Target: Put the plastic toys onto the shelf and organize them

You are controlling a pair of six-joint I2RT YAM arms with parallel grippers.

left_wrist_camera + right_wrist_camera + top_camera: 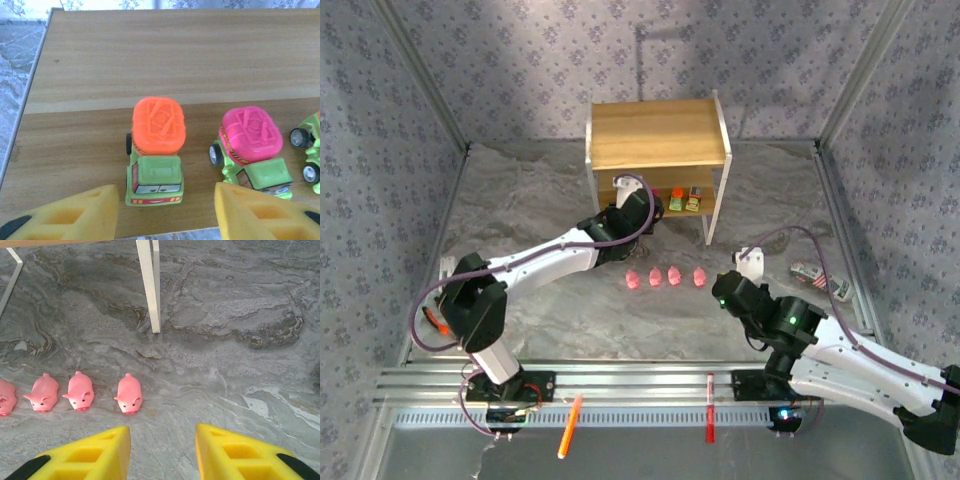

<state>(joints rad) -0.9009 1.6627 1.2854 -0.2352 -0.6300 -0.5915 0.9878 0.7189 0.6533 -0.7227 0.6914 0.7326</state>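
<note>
The left gripper [166, 194] stands open at the bottom of the left wrist view, yellow fingers [75, 215] either side of the orange-topped truck [156, 150], not touching it; that truck sits on the lower board of the shelf [655, 135], the magenta-topped truck [250, 142] just right of it; the right gripper [162, 435] is open and empty above the grey table [240, 340]; four pink pigs [129, 394] line up at lower left of its view.

Colour-wise: rounded pink plastic pigs [129, 394] on grey marbled tabletop [240, 340], lime-green plastic truck with orange drum [156, 150], lime-green plastic truck with magenta drum [250, 147], pale wooden shelf [150, 50].
</note>
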